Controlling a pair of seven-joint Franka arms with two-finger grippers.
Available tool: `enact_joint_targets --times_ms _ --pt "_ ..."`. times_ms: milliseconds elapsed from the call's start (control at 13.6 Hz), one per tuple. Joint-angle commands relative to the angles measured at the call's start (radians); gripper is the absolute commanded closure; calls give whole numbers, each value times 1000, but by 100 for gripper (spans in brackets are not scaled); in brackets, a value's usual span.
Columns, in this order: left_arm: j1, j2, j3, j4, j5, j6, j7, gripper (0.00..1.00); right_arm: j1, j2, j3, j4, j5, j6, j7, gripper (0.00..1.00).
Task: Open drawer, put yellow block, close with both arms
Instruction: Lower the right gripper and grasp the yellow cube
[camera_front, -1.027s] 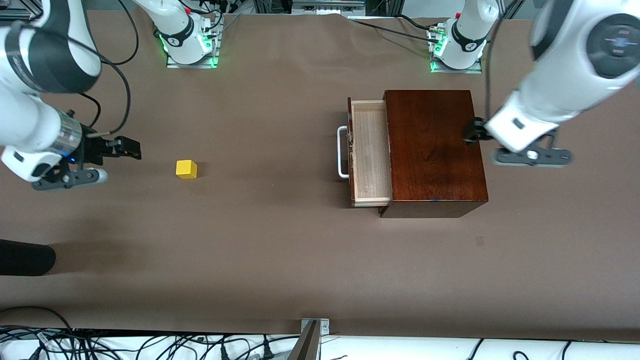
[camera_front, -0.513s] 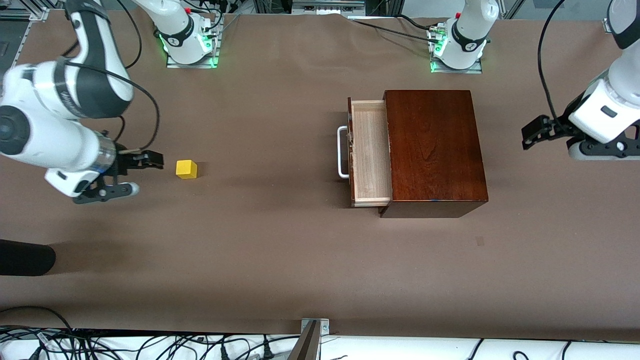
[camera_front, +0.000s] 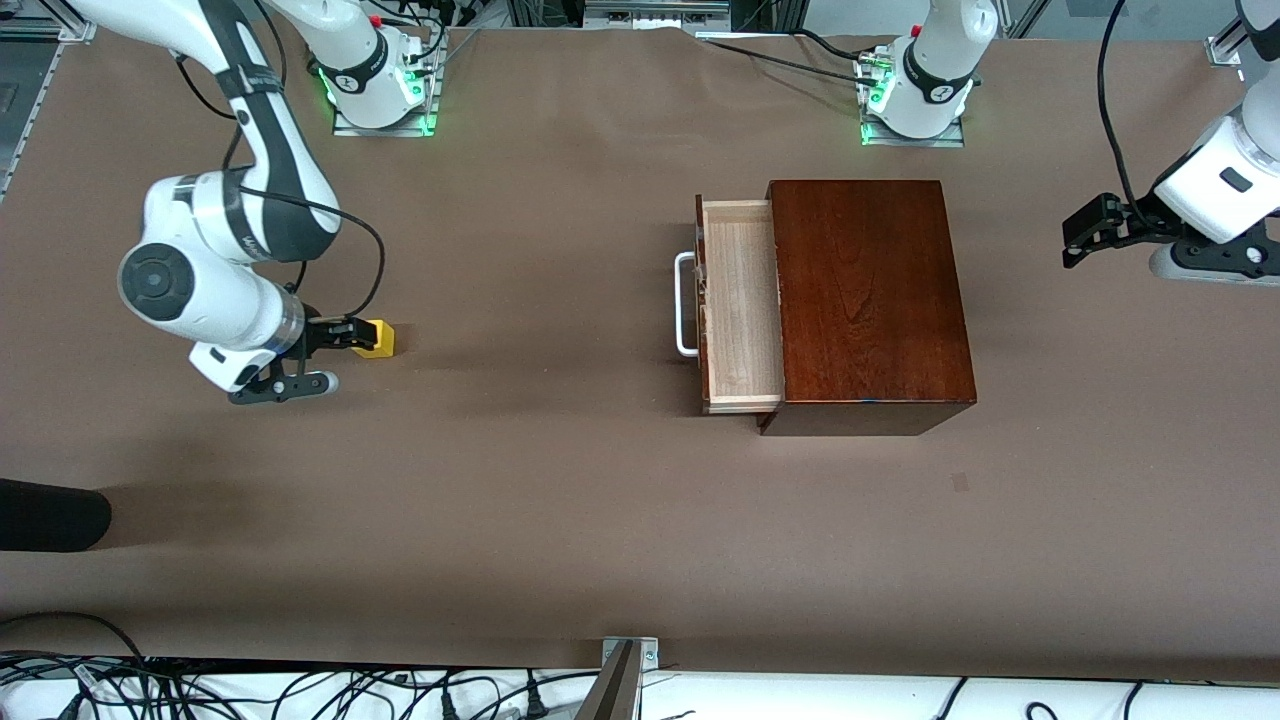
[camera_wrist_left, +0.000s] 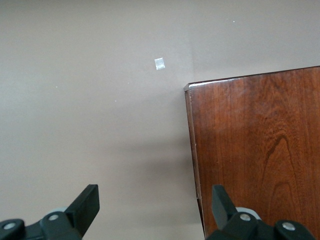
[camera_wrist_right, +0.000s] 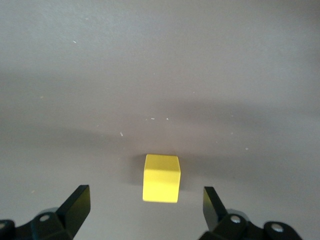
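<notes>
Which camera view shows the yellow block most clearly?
The right wrist view: the yellow block lies whole and unobstructed on the table between the open right gripper fingers. In the front view it is small and partly hidden. The left wrist view misses it.

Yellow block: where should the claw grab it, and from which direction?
The yellow block is a small cube resting flat on the table, apart from the wooden box. Best to come from above and pinch two opposite flat sides. The open right gripper is wide enough to straddle it; the left gripper waits.
</notes>
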Motion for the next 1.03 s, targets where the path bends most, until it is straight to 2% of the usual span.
enact_joint_targets --times_ms 0,293,660,953 --pt "-17 -30 12 -27 -19 15 15 0 -2 -47 3 -169 15 163 44 0" --pt "-12 -13 9 -10 -20 2 16 0 -2 -46 1 -307 15 327 58 0" --pt "-10 -15 1 -4 -22 -28 19 0 -4 -17 0 -330 17 358 59 0" --pt "-12 -13 -2 -1 -23 -27 18 0 -4 8 -2 -372 17 448 59 0"
